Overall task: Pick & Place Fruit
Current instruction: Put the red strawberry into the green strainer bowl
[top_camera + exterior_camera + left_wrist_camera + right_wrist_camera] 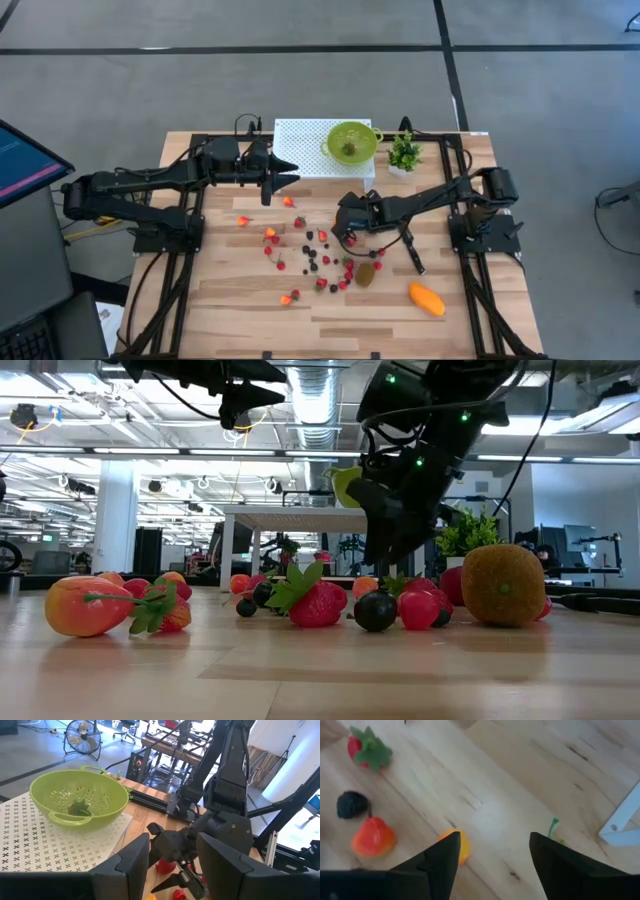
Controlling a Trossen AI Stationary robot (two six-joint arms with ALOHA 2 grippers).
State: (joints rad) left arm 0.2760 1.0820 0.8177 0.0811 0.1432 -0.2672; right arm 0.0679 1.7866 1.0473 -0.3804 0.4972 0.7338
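Grey concrete floor point(300, 60) is seen all round, crossed by dark lines. Ceiling strip lights point(120, 450) are lit across the low view's top. A fan point(82, 739) is parked upper left.

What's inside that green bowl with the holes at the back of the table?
The green colander holds at least one small piece: something red with green leaves, probably a strawberry. The near wall hides part of the bottom, so more could lie there unseen.
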